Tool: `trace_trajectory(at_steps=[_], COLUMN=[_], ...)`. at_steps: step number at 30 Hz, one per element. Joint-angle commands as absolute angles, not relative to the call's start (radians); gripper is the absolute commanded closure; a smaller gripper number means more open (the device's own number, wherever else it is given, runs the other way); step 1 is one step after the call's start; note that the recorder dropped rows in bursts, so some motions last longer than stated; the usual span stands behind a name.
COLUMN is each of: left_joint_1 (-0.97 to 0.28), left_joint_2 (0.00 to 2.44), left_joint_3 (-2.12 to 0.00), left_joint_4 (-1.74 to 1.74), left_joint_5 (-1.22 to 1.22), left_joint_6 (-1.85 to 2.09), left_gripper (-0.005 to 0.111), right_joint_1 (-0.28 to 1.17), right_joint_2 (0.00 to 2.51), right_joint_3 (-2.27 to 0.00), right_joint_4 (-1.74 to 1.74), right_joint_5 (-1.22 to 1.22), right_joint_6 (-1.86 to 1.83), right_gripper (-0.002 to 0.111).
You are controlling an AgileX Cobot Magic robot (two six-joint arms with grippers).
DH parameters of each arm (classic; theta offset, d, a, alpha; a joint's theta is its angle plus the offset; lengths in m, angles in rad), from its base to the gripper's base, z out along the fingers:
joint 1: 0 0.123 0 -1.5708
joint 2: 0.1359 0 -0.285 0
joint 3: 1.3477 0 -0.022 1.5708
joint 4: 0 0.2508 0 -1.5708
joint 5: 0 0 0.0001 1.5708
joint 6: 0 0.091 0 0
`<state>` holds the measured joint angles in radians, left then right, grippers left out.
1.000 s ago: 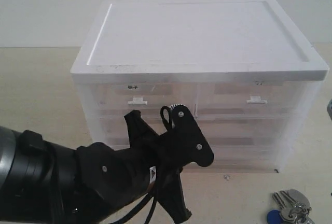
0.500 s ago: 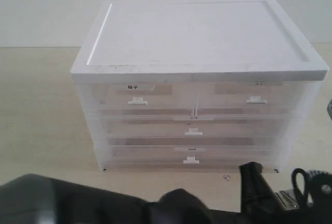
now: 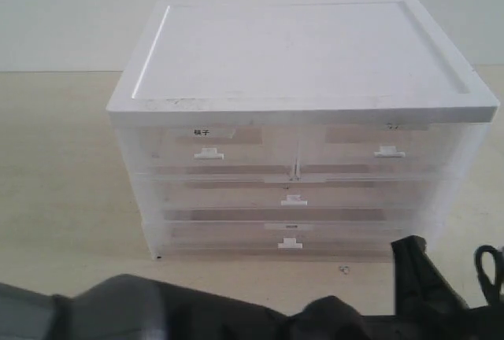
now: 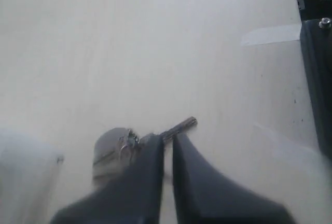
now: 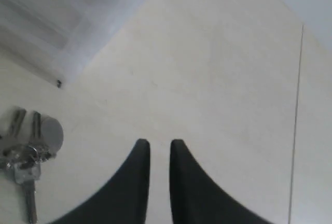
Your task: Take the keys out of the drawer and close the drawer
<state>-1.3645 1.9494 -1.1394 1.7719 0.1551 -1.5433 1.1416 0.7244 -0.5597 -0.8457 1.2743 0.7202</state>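
Note:
The middle-tier drawer point(image 3: 293, 194) sits pushed in flush with the cabinet front point(image 3: 134, 159), its white tab handle centred. The keys point(image 5: 28, 146) lie on the table near the cabinet's corner foot, with the round grey tag point(image 5: 52, 130) showing and the blue fob out of view. In the exterior view my left arm point(image 3: 425, 297) hides them. My left gripper point(image 4: 168, 137) hovers over the keys point(image 4: 119, 149) with its fingers nearly together and a key blade point(image 4: 182, 125) poking out past the tips. Beside the keys my right gripper point(image 5: 160, 143) is shut over bare table.
Two half-width top drawers point(image 3: 209, 147) and the lowest drawer point(image 3: 290, 238) are also shut. A tape strip point(image 4: 270, 35) and a dark upright part point(image 4: 316, 79) lie at the table's edge in the left wrist view. A seam line point(image 5: 296, 120) crosses the tabletop.
My left arm has swung from in front of the drawers down and to the right, and now covers the keys at the lower right. The cabinet front is uncovered.

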Motion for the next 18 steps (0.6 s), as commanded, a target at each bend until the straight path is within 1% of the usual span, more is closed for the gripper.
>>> trace_trajectory(at_steps=[1,4,7,11,15,18], left_joint_1=[-1.359,-1.359,-1.359,-1.359,-1.355,-1.338], left_joint_2=[1.838,1.779,1.773,1.844,1.949,2.024], left_joint_3=[-0.977,-0.897,-0.896,-0.979,-1.08,-1.145], left_joint_4=[1.744,1.744,1.744,1.744,1.744,1.744], left_joint_5=[0.27,0.342,0.276,0.174,0.157,0.081], left_joint_6=[-1.593,-1.623,-1.634,-1.596,-1.579,-1.579], left_gripper=[0.102,0.102,0.102,0.102,0.102,0.102], right_joint_1=[1.148,1.148,1.148,1.148,1.148,1.148], right_joint_2=[0.572,0.449,0.332,0.209,0.09,0.0], right_joint_3=[-0.601,-0.607,-0.612,-0.631,-0.631,-0.631], right_joint_4=[-0.869,-0.894,-0.901,-0.849,-0.842,-0.821], right_joint_5=[1.221,1.221,1.221,1.221,1.123,1.03], right_joint_6=[0.75,0.76,0.768,0.725,0.688,0.64], right_gripper=[0.108,0.108,0.108,0.108,0.108,0.108])
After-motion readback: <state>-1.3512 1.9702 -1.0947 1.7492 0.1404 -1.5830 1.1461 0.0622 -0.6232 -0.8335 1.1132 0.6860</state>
